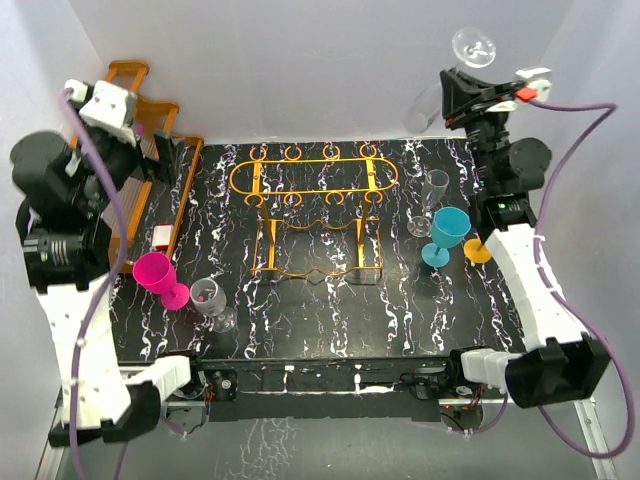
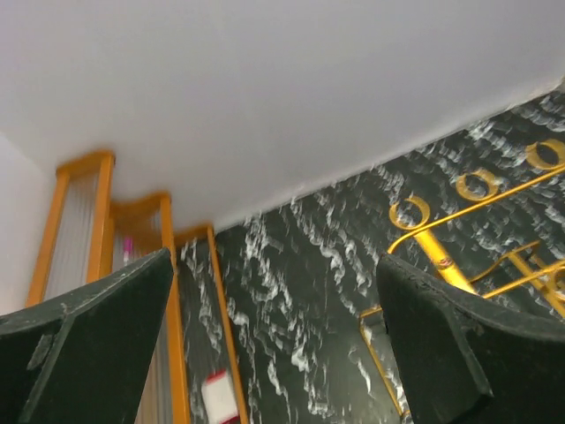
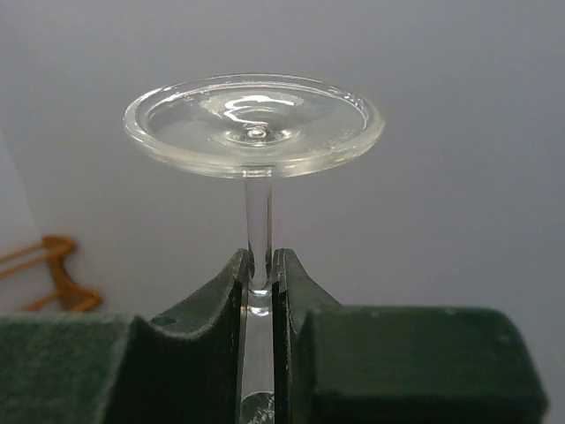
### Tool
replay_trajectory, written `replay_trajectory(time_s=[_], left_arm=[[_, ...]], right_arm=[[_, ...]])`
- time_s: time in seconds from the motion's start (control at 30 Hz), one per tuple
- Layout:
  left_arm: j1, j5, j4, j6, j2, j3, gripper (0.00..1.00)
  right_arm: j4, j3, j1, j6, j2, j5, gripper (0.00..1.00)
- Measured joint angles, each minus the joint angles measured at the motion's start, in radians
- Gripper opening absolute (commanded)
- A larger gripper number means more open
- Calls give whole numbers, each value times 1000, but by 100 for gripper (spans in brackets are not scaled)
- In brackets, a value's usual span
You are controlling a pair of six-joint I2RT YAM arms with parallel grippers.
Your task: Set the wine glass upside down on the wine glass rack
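My right gripper (image 1: 462,88) is raised high at the back right and is shut on the stem of a clear wine glass (image 1: 474,46), held upside down with its foot up. In the right wrist view the glass foot (image 3: 254,125) stands above the gripper (image 3: 259,274); the bowl is hidden below the jaws. The orange-gold wire wine glass rack (image 1: 314,205) stands mid-table, left of and below the held glass; part of it shows in the left wrist view (image 2: 459,238). My left gripper (image 1: 150,145) is open and empty at the back left, over the wooden rack.
A brown wooden stepped rack (image 1: 150,110) stands at the far left. A pink glass (image 1: 158,278) and a clear glass (image 1: 213,300) stand front left. A teal glass (image 1: 447,235), a clear glass (image 1: 434,195) and an orange glass foot (image 1: 478,250) stand right of the wire rack.
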Motion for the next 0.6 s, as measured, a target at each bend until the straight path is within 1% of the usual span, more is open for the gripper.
replay_trajectory(time_s=[0.07, 0.13, 0.2, 0.3, 0.43, 0.5, 0.6], left_arm=[[0, -58, -99, 25, 77, 66, 97], [0, -117, -169, 43, 132, 80, 97], [0, -161, -228, 56, 167, 54, 97], [0, -195, -293, 64, 170, -18, 97], [0, -210, -330, 61, 144, -54, 97], [0, -216, -338, 58, 127, -55, 97], [4, -217, -344, 53, 101, -55, 97]], right_arm=[[-5, -46, -29, -43, 45, -31, 8], [-41, -47, -47, -72, 95, -34, 8], [-54, -47, -57, -95, 125, -34, 8], [-61, -47, -72, -120, 146, -53, 8], [-21, -35, -108, -104, 189, -172, 8], [49, -34, -144, -68, 244, -286, 8], [157, -55, -183, -8, 324, -407, 8]])
